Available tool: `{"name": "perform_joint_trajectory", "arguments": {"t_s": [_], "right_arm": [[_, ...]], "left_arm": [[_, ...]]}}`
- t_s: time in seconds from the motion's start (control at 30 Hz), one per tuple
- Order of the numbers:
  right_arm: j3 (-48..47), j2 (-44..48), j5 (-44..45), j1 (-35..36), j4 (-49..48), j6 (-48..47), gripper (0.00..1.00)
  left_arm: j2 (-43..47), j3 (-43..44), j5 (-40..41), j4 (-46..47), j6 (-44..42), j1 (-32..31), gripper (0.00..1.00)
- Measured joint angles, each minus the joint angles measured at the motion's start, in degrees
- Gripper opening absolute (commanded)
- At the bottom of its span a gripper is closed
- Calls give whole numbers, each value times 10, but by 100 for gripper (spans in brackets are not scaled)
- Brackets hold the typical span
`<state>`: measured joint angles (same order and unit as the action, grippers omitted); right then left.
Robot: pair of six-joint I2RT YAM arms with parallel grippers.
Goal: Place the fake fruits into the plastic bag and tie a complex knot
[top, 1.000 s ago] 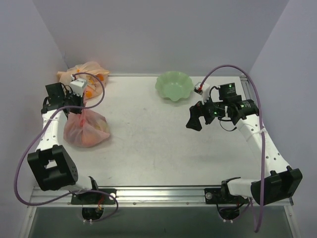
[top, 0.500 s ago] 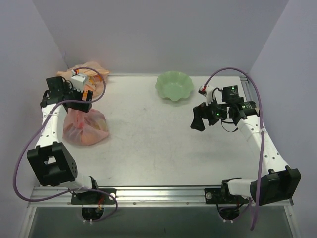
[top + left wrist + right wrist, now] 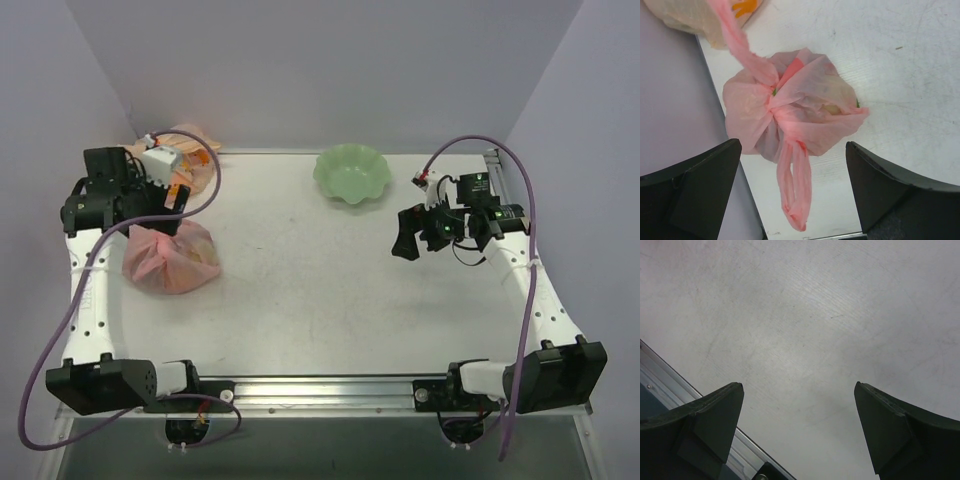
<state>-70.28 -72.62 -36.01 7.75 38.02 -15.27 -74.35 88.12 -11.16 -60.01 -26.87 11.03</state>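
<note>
"At the left edge of the pale grey counter [image 3: 300,300], which arm is nearer that thin, crinkly pink plastic bag [image 3: 790,115]?"

"The left. The left arm's fingers [image 3: 700,185] hang spread right above it, pinching nothing, with the gathered neck below and between them."

"And the handles?"

"The looped handle [image 3: 792,195] trails one way and the other strip [image 3: 737,45] the opposite way. Both run along the gap, not finger to finger. The right arm's fingers [image 3: 705,415] are spread too, well apart on the other side."

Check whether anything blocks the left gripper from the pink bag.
Nothing visible does. The left gripper is open right above the pink bag, its gathered top in plain sight. The pale orange bag lies off to one side.
</note>
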Motion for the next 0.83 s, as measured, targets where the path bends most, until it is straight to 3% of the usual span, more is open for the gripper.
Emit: {"name": "perform_joint_trajectory", "arguments": {"t_s": [0.2,0.27,0.6,0.83], "right_arm": [[1,-3,37,-10,3,57,100],[5,-6,59,-10,2,75,100],[111,-21,170,19,-75,136,100],[174,26,217,102,-101,122,100]], "left_arm": [[-9,4,74,14,46,-205,97],[-24,-6,81,28,67,-246,97],[-86,-130,87,184,170,-403,97],[-102,-212,81,256,209,-415,97]]}}
